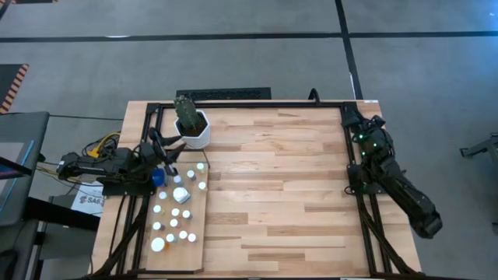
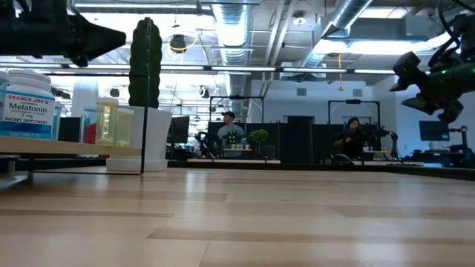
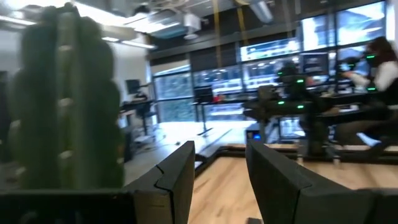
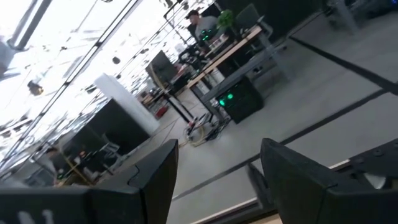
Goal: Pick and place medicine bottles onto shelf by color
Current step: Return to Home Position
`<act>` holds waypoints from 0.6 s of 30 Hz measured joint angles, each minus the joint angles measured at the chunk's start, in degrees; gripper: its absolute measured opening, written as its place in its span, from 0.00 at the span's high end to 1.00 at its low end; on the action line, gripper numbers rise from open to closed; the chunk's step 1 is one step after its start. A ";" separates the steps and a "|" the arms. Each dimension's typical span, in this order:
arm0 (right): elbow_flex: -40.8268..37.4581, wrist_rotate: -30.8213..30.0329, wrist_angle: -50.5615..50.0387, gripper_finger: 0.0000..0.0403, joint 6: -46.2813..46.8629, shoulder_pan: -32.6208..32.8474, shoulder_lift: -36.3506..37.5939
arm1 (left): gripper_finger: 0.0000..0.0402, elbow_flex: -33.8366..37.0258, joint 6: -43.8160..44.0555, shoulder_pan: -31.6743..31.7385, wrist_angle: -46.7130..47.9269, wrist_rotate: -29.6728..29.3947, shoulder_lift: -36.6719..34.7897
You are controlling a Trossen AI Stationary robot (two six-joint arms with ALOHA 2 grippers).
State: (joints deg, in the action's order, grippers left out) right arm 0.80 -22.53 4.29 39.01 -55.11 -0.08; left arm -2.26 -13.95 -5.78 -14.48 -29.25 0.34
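Note:
The pale shelf board [image 1: 196, 247] lies along the table's left side. Several medicine bottles [image 1: 177, 211] stand on it, their white caps up, and a blue one [image 1: 158, 178] stands at its left edge near the far end. In the low view a white melatonin bottle [image 2: 27, 105] and a yellowish one [image 2: 111, 122] stand on the board. My left gripper [image 1: 170, 157] hovers open and empty over the board's far end, beside the cactus [image 3: 62, 93]; its fingers [image 3: 217, 155] are apart. My right gripper [image 1: 355, 121] waits open at the table's far right [image 4: 217, 155].
A white hexagonal pot [image 1: 194, 132] with a tall green cactus [image 2: 145, 63] stands at the far left, just beyond the board. The table's black frame rails [image 1: 264, 104] run along the far, left and right sides. People sit at desks in the room behind [image 2: 230, 130].

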 joint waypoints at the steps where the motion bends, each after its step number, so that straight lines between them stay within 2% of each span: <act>1: 0.00 -0.02 -0.01 0.38 0.00 -0.54 0.00 | 0.66 0.00 0.09 0.00 0.00 -1.17 0.00; 7: 0.00 -0.02 -0.02 0.38 -0.01 -1.94 0.00 | 0.66 -0.06 1.09 0.00 0.09 -6.01 0.00; 18: -0.02 -0.04 -0.02 0.38 0.01 -1.92 0.00 | 0.66 -0.11 4.87 0.00 3.35 -6.07 0.00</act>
State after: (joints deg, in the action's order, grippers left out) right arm 0.78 -22.57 4.27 39.03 -57.04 -0.08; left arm -2.37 -9.08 -5.78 -11.13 -35.33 0.34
